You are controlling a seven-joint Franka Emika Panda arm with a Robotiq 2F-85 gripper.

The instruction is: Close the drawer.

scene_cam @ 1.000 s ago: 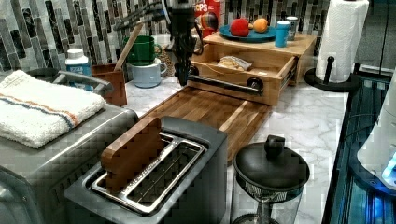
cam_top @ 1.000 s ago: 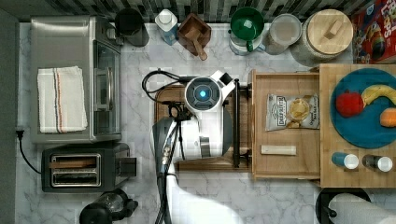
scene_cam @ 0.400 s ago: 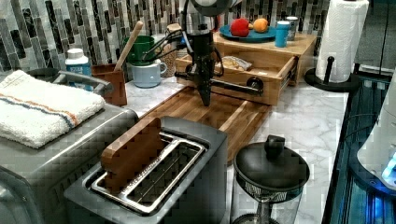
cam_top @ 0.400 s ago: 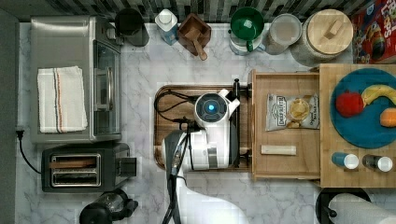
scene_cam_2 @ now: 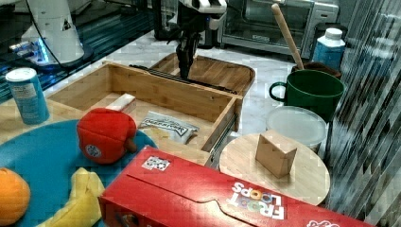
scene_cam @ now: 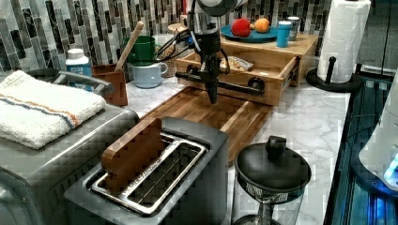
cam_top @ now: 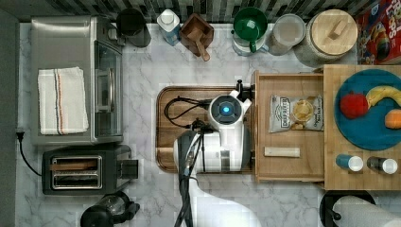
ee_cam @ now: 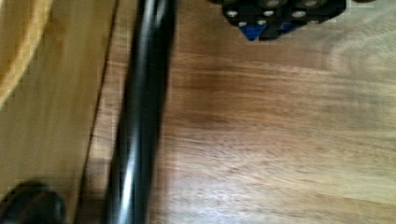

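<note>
The drawer (cam_top: 289, 168) stands pulled out from under the thick wood slab, at the top view's right of centre. It holds a chip bag (cam_top: 295, 113) and a small white bar (cam_top: 282, 152). Its black bar handle (scene_cam: 234, 86) runs along the front panel, and the wrist view sees that handle (ee_cam: 140, 116) close up. My gripper (scene_cam: 212, 96) points straight down, shut and holding nothing, just in front of the handle and above the brown cutting board (scene_cam: 206, 115). In the right view the gripper (scene_cam_2: 184, 71) hangs just past the drawer's front wall (scene_cam_2: 161, 92).
The slab (cam_top: 359, 165) beside the drawer carries a blue plate (cam_top: 373, 130) of fruit. A toaster (cam_top: 85, 170) and toaster oven (cam_top: 75, 78) are at the top view's left. Mugs and jars (cam_top: 249, 23) line the back wall. A black-lidded press (scene_cam: 272, 171) stands near the board's end.
The arm has moved toward the drawer, to the top view's right, across the cutting board. The gripper has come down close in front of the handle.
</note>
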